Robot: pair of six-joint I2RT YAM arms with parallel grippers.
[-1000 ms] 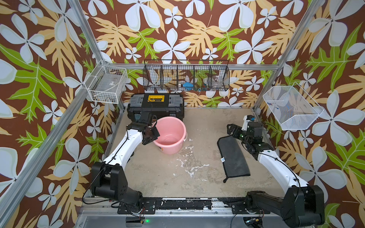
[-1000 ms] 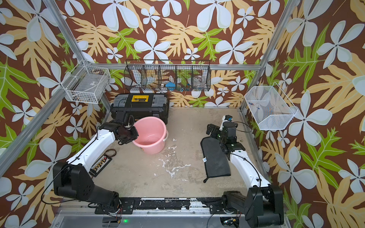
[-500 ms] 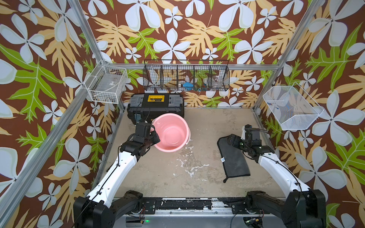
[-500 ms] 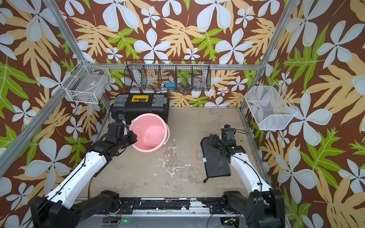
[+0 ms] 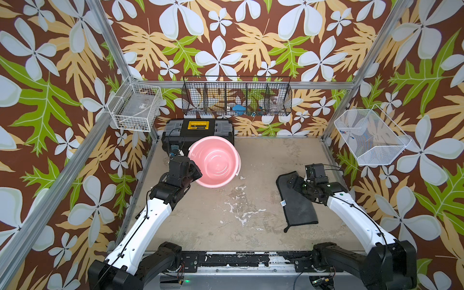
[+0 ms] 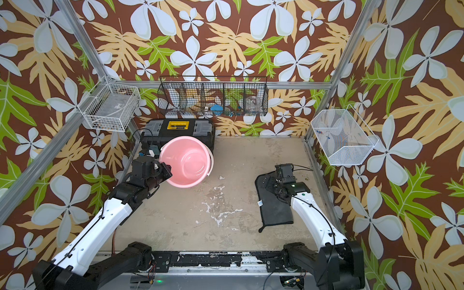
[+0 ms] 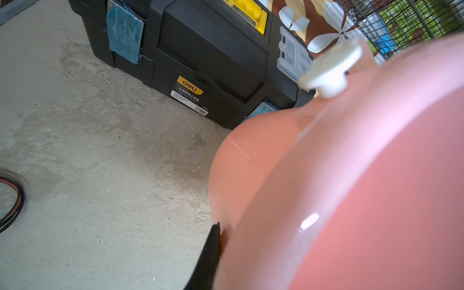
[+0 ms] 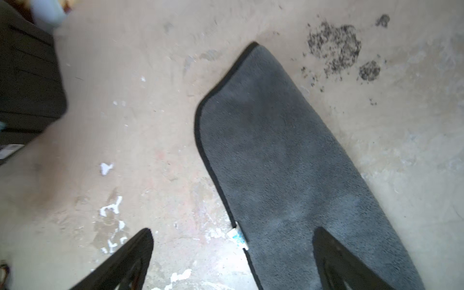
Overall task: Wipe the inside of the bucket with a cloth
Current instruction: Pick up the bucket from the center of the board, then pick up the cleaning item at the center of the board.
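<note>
Operator: On the worn beige tabletop, at the far left, which unit is largest?

Technician: The black rectangular plastic toolbox with a yellow handle, set against the back wall. Directly in front of it is the round pink plastic bucket. It is tilted so that its mouth faces the camera in both top views, and its inner wall and floor show.

Operator: Location of the cloth?

Technician: The dark grey rectangular cloth lies flat on the tabletop at the right, well apart from the bucket.

Operator: Jaw state?

Technician: The left gripper is clamped on the bucket's near-left rim. The left wrist view shows one black finger against the bucket's wall. The right gripper stands spread wide over the cloth's far end, gripping nothing. One of its fingers is over the cloth, the other over bare tabletop. The small white tag on the cloth's edge sits between them.
</note>
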